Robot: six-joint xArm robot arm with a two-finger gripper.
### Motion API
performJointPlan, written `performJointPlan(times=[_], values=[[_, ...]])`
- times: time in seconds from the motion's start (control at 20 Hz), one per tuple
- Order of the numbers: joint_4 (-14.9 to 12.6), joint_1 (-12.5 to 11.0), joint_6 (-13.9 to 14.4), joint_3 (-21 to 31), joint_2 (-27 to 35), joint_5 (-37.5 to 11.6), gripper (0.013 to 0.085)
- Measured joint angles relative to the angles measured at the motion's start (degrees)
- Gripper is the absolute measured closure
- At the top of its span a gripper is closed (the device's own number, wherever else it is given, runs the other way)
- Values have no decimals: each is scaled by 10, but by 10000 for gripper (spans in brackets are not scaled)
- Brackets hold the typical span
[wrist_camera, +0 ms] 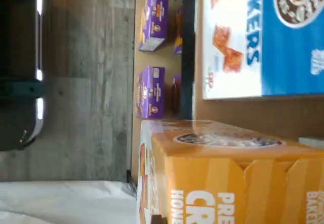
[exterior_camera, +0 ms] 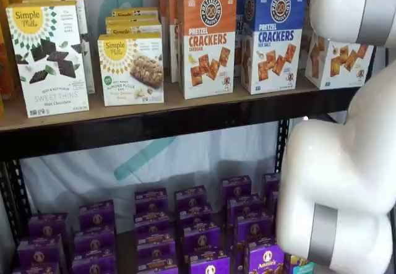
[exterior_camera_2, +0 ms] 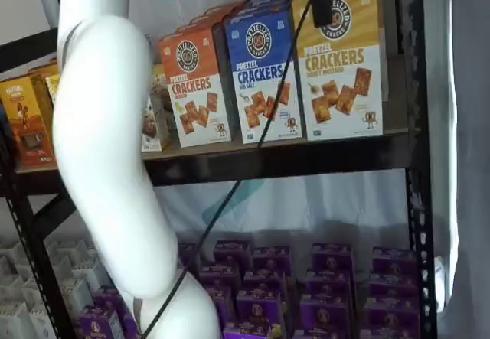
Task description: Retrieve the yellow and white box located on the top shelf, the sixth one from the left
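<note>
— Where is the yellow and white box [exterior_camera_2: 344, 71]?

— It stands at the right end of the top shelf [exterior_camera_2: 291, 155], just beside a blue cracker box [exterior_camera_2: 264, 79]. An orange cracker box [exterior_camera_2: 195, 86] comes next on the other side of the blue one.

— And the gripper [exterior_camera_2: 320, 2]?

— In a shelf view it hangs down from above, right at the top of the yellow box. One black finger lies flat against the box's front, near the round logo. The other finger is hidden. The gripper is squeezed tight, so it looks clamped on that box. A black cable [exterior_camera_2: 253, 155] hangs down beside it.

— What does the wrist view show?

— The gold top of the box [wrist_camera: 228, 178], very close, with the blue box next to it.

— What else is on the shelves?

— White Simple Mills boxes [exterior_camera: 46, 57] on the same board, and lots of small purple boxes [exterior_camera: 154, 224] on the shelf below.

— How is the arm [exterior_camera_2: 107, 140] standing?

— It rises in front of the shelves, tall and white, and bends over at the top toward the yellow box.
</note>
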Motion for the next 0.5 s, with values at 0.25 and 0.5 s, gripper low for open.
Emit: performJointPlan(times=[0.25,0.5], values=[[-4,-1,-1,24,-33,20,370],[-17,15,12,60,-74,38,370]])
